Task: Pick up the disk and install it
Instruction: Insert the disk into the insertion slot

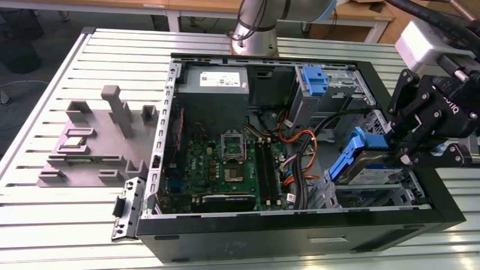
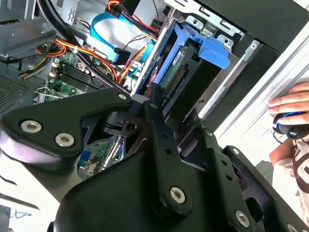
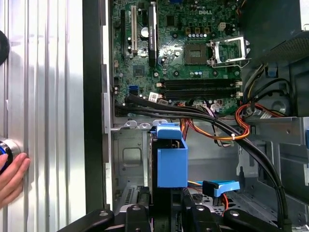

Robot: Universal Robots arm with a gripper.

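Note:
The disk [image 1: 366, 169], a silver drive in blue carrier rails, stands tilted on edge at the drive bay [image 1: 375, 194] on the exterior view's right side of the open computer case [image 1: 300, 230]. My gripper [image 1: 399, 153] is shut on it from above, with a black finger on either side. In the first wrist view the blue carrier [image 3: 169, 162] rises between my fingers [image 3: 137, 217] above the metal bay floor. In the second wrist view the disk [image 2: 175, 72] shows edge-on with its blue handle [image 2: 213, 50], partly inside the bay frame.
Black, orange and blue cables [image 1: 304, 152] run beside the bay over the motherboard [image 1: 225, 163]. A grey power-supply box [image 1: 213, 84] and a bare blue bracket [image 1: 315, 79] sit at the case's back. A grey fixture [image 1: 98, 140] lies on the slatted table. A person's hand [image 2: 289, 104] rests outside the case.

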